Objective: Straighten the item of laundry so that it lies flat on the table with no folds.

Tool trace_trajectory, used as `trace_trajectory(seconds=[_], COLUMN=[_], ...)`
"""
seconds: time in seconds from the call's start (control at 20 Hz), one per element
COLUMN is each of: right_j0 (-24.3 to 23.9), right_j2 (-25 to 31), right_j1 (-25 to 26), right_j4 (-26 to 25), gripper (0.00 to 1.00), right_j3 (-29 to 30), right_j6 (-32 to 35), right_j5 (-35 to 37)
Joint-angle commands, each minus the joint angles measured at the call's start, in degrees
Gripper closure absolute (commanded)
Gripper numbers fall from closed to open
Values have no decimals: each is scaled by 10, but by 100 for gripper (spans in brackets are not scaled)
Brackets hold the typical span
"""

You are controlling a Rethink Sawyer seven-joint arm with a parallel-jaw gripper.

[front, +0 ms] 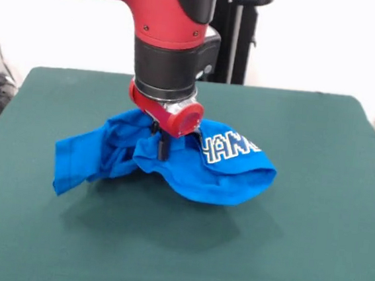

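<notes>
Blue cotton T-shirt [172, 162], bright, sits approx. mid-table, slightly toward the far half and a little left of centre in the front view. Condition: not flat. Garment is bunched and lifted at its middle, fabric hanging in rounded folds. Right portion forms a bulging pouch w/ curved lower hem held off the table [309, 258]; shadow visible beneath it on the green felt. White block lettering w/ outline shows on the upper right of that pouch, partly cut off by a fold; only some letters readable. Left portion trails down and out to the left, a flat flap w/ a squared corner resting on or just above the cloth. Several creases run between the flap and the centre bunch.

Gripper [162, 145]: descends from the red and black arm [166, 19], positioned directly over the shirt's centre. Dark fingers are down in the fabric, clenched on the T-shirt, w/ cloth gathered round them and raised at that point.

Table surface: dark green, plain, extends well beyond the shirt on all sides.
</notes>
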Motion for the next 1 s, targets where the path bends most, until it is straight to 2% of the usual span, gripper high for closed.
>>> trace_trajectory(seconds=[0.05,0.2,0.3,0.45,0.65,0.7,0.8,0.85,1.0], right_j0=[2,2,2,5,42,54,32,36,16], right_j2=[90,108,117,116,61,43,57,46,48], right_j1=[54,66,56,21,-28,-39,34,39,-47], right_j4=[37,42,58,84,75,61,30,16,48], gripper=[100,100,100,100,100,100,100,100,100], right_j3=[0,-5,2,3,-32,-29,-7,-2,72], right_j6=[-123,-130,-127,-121,-86,-70,-75,-61,-75], right_j5=[-17,-34,-11,73,177,169,20,-3,52])
